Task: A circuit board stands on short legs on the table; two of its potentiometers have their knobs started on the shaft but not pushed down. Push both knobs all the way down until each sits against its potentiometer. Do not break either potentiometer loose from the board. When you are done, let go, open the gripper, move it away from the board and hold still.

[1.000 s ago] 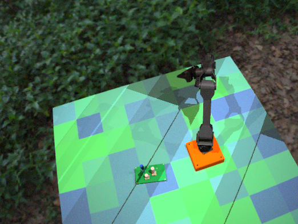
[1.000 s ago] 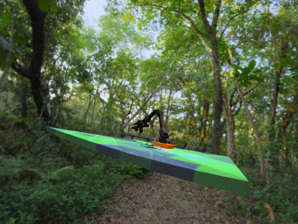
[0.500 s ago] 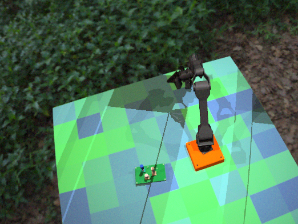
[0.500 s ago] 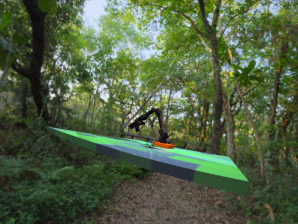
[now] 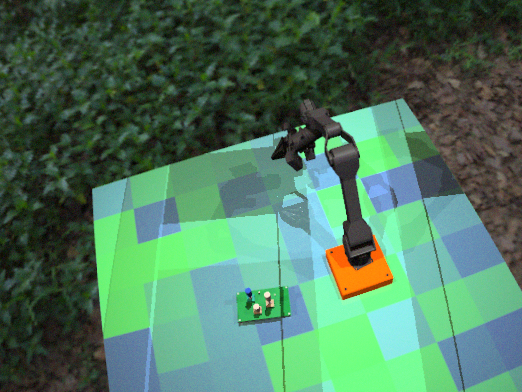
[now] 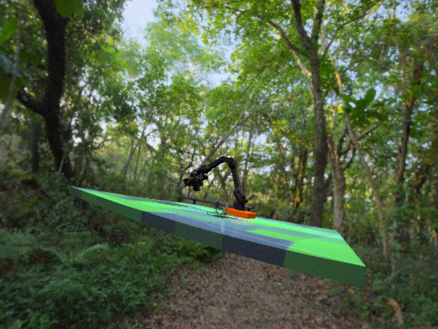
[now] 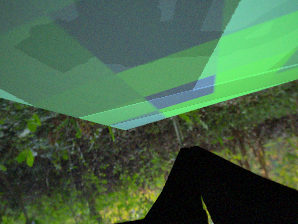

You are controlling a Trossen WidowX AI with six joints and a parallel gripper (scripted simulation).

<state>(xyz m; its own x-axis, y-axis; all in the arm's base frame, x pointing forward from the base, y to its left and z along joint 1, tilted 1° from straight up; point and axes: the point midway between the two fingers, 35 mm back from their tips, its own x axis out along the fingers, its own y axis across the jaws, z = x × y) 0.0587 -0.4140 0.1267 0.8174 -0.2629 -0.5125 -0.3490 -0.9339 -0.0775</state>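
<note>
The green circuit board (image 5: 279,311) stands on the table left of the arm's base. A blue knob (image 5: 248,291) (image 6: 217,204) stands high near one corner. A pale knob (image 5: 267,296) stands high above its beige potentiometer (image 5: 270,303). Another pale knob (image 5: 257,307) looks lower, near the front edge. The exact gaps under the knobs are too small to tell. My gripper (image 5: 276,154) (image 6: 185,183) (image 7: 189,155) is shut and empty, raised high over the far part of the table, well away from the board. The wrist view does not show the board.
The orange base block (image 5: 352,280) (image 6: 241,213) carries the arm and stands right of the board. The patchwork table (image 5: 187,345) (image 6: 268,237) has its far edge close below the gripper in the top view. Plants lie beyond it.
</note>
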